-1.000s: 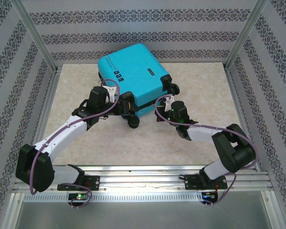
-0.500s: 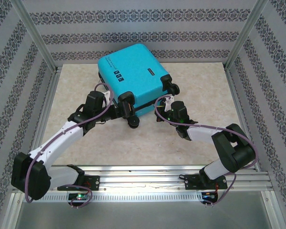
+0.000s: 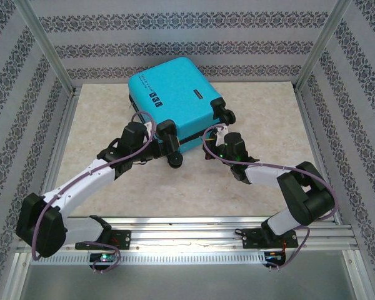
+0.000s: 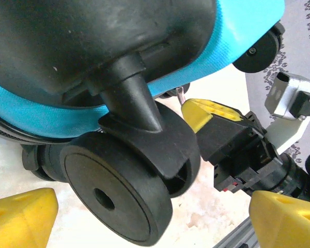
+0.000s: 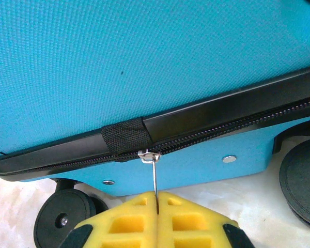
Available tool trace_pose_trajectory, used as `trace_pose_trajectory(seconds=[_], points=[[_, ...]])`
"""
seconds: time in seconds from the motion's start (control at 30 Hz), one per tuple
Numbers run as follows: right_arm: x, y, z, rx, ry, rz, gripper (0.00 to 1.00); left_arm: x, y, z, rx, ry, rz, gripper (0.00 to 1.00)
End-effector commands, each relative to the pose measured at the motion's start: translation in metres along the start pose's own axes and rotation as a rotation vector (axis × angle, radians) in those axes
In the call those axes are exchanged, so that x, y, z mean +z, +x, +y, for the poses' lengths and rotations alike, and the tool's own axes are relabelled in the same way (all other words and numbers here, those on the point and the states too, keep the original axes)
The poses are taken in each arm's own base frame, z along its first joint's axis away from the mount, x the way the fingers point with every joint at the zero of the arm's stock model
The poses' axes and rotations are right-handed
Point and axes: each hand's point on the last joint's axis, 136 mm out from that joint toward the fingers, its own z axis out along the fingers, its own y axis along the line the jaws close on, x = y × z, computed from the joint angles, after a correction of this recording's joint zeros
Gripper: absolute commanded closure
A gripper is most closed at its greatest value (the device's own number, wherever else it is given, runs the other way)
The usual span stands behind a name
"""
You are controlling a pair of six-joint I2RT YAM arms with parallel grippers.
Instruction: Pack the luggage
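Jutting from the luggage (image 3: 175, 100), a black wheel (image 4: 119, 191) faces the spread left hand (image 4: 152, 219).

Item: luggage (image 3: 175, 94), turquoise woven fabric, closed, lying flat and askew at the far middle of a beige stone-patterned table (image 3: 112, 187); small dark labels (image 3: 155, 95) on the upper side; black wheels (image 3: 174, 160) along the near edge

Left gripper (image 3: 159, 144): low against the near-left corner of the case, among the wheels; white arm, purple cable (image 3: 50, 203) looped along it

Right gripper (image 3: 214, 142): against the near-right side of the case

Surround: patterned striped walls (image 3: 175, 47); metal rail (image 3: 194, 240) at the near edge carrying both bases
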Motion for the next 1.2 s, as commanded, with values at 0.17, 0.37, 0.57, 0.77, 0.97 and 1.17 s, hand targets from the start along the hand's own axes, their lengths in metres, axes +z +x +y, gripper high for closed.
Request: trace_pose_trajectory(seconds=[0.17, 0.37, 0.57, 0.77, 0.97, 1.17], points=[[-0.002, 0.013, -0.006, -0.013, 0.02, 0.03, 1.0, 0.009, -0.03, -0.035, 0.013, 0.095, -0.077, 0.07], [-0.003, 0.014, -0.007, -0.014, 0.02, 0.029, 1.0, 0.026, -0.036, -0.045, 0.011, 0.127, -0.067, 0.1], [-0.004, 0.018, -0.008, -0.013, 0.023, 0.035, 1.0, 0.034, -0.035, -0.05, 0.006, 0.145, -0.057, 0.19], [-0.004, 0.018, -0.008, -0.014, 0.022, 0.032, 1.0, 0.034, -0.034, -0.046, 0.002, 0.135, -0.068, 0.33], [-0.003, 0.015, -0.008, -0.026, 0.024, 0.028, 1.0, 0.032, -0.032, -0.035, 0.004, 0.098, -0.091, 0.47], [-0.003, 0.011, -0.02, -0.039, 0.07, 0.018, 1.0, 0.03, -0.028, -0.033, 0.013, 0.113, -0.096, 0.6]])
